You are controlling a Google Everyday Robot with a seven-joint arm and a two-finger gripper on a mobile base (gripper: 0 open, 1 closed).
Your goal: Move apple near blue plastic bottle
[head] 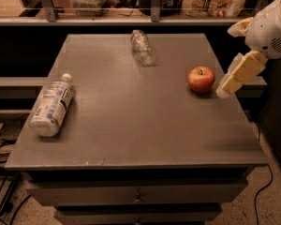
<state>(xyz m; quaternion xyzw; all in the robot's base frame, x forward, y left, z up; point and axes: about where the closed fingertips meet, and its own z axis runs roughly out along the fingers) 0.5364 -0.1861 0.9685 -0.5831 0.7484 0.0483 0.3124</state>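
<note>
Gripper (pixel 225 90) at far right, angled down-left.

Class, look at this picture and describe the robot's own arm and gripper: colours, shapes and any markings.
The gripper, at the right edge of the table just right of the apple, is a blocky cream-yellow piece with a paler tip. Above it the arm is a rounded white shell with a small patch of dotted vent holes. No cables or lettering show.
</note>
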